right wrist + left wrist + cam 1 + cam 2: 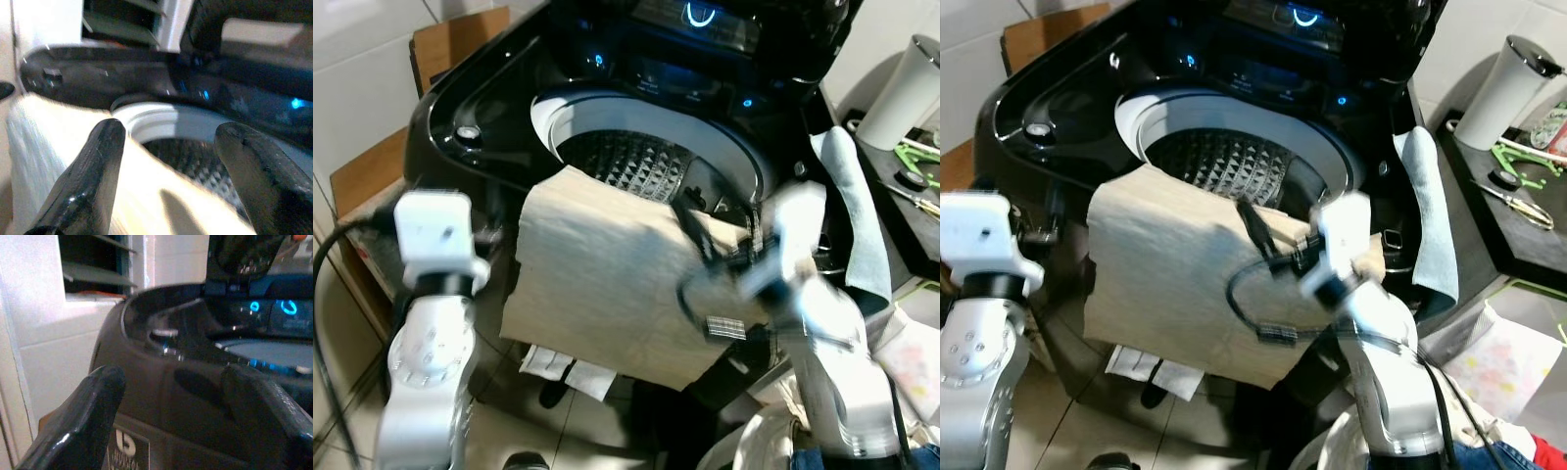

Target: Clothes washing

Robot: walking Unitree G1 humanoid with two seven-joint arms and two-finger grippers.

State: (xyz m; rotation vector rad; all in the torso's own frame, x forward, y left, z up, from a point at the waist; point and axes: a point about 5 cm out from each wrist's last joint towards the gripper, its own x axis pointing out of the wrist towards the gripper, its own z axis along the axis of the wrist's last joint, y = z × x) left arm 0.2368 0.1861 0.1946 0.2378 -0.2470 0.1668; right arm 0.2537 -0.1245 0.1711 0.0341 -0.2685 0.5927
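White tiled wall (352, 59), louvred window (93, 264), tiled floor (342, 333) w/ brown board (460, 39).

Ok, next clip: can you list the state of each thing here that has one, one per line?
Black top-loading washing machine: lid up, drum open, panel lights on.
Beige cloth: draped over the machine's front rim, hanging outside the drum.
Light blue towel: hanging over the machine's right edge.
Left gripper: open, beside the machine, holding nothing.
Right gripper: open, above the beige cloth, holding nothing.
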